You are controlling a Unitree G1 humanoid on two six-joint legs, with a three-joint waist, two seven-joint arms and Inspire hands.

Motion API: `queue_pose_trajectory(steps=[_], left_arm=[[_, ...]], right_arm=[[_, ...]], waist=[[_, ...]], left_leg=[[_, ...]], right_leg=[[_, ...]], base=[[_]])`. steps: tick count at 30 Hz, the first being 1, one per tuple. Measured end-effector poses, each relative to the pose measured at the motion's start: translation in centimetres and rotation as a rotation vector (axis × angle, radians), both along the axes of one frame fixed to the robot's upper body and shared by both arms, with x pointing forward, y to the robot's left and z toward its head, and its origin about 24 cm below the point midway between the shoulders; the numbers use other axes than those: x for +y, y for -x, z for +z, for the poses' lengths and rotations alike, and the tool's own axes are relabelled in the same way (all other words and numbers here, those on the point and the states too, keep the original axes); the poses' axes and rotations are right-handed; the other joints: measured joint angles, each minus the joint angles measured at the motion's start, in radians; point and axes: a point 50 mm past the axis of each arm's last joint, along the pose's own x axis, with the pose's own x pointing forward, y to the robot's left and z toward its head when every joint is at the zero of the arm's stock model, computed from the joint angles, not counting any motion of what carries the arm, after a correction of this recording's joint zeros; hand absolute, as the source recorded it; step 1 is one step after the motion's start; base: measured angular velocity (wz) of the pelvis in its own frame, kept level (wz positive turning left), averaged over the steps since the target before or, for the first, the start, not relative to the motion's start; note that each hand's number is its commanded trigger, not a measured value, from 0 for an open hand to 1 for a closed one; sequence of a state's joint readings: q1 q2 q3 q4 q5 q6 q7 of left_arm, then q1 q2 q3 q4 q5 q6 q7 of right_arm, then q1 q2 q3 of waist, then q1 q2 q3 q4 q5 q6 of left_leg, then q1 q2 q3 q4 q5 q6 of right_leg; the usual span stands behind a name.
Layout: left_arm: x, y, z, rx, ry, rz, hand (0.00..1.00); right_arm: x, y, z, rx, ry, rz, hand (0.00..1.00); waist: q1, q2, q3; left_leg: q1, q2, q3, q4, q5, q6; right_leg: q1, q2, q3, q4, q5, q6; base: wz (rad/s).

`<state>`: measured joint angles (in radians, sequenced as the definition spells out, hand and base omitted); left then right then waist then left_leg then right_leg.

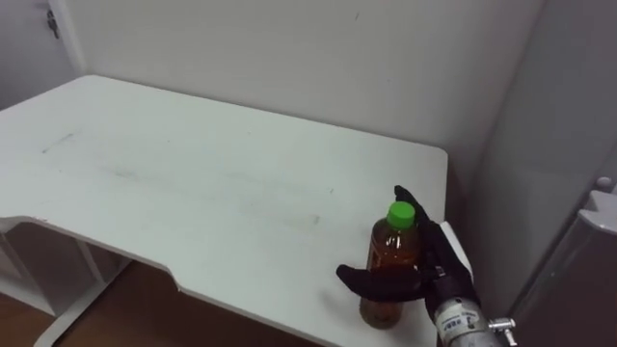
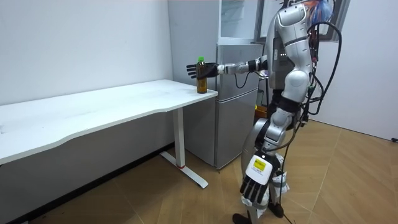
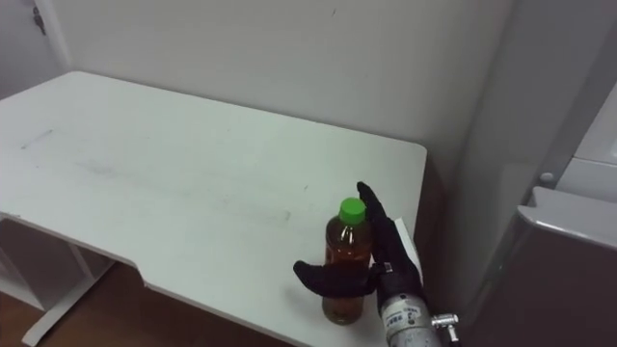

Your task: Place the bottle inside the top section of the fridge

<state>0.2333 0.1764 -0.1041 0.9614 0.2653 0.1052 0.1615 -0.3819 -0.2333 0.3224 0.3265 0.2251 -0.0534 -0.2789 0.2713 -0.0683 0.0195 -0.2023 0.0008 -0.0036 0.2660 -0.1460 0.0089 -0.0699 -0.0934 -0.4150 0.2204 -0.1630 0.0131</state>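
An amber bottle [image 1: 392,258] with a green cap stands upright on the white table [image 1: 193,173], close to its right front corner. My right hand [image 1: 436,258] reaches in from the lower right and brackets the bottle: straight fingers rise behind it past the cap, and the thumb [image 1: 359,280] lies across its front low down. The hand is open, not closed round the bottle. In the room view the bottle [image 2: 201,75] stands at the table end beside the grey fridge [image 2: 236,93], and my left hand [image 2: 254,188] hangs open by my leg.
The fridge [image 3: 569,193] stands right of the table, with a narrow gap between them; its upper compartment [image 2: 239,18] is at head height. A white wall runs behind the table. I stand upright on the wooden floor in front of the fridge.
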Motion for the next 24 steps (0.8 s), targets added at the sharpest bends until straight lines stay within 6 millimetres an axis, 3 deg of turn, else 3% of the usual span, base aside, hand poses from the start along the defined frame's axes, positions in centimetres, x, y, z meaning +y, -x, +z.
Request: queue_pose_trajectory(steps=[5, 17, 24], left_arm=[[-0.5, -0.1, -0.1, 0.001, 0.01, -0.038, 0.0], [-0.8, -0.3, -0.1, -0.001, 0.014, -0.058, 0.0], [-0.8, -0.3, -0.1, -0.005, 0.011, -0.055, 0.0]], right_arm=[[-0.2, 0.0, -1.3, 0.053, 0.019, -0.005, 0.0], [-0.2, 0.1, -1.3, 0.057, 0.018, -0.004, 0.0], [-0.1, 0.2, -2.1, 0.089, 0.011, -0.001, 0.0]], waist=[[0.0, 0.004, 0.003], [0.0, 0.015, 0.0082], [0.0, 0.024, 0.003]], left_leg=[[0.001, -0.006, 0.0, 0.001, 0.003, 0.004], [0.003, -0.012, -0.001, 0.001, 0.005, 0.008], [0.009, -0.012, 0.0, 0.001, 0.005, 0.008]], right_leg=[[0.0, -0.006, 0.001, 0.002, -0.002, 0.002], [0.0, -0.01, 0.003, 0.003, -0.003, 0.006], [0.005, -0.011, -0.002, 0.002, -0.003, 0.006]], base=[[0.0], [0.0], [0.0]])
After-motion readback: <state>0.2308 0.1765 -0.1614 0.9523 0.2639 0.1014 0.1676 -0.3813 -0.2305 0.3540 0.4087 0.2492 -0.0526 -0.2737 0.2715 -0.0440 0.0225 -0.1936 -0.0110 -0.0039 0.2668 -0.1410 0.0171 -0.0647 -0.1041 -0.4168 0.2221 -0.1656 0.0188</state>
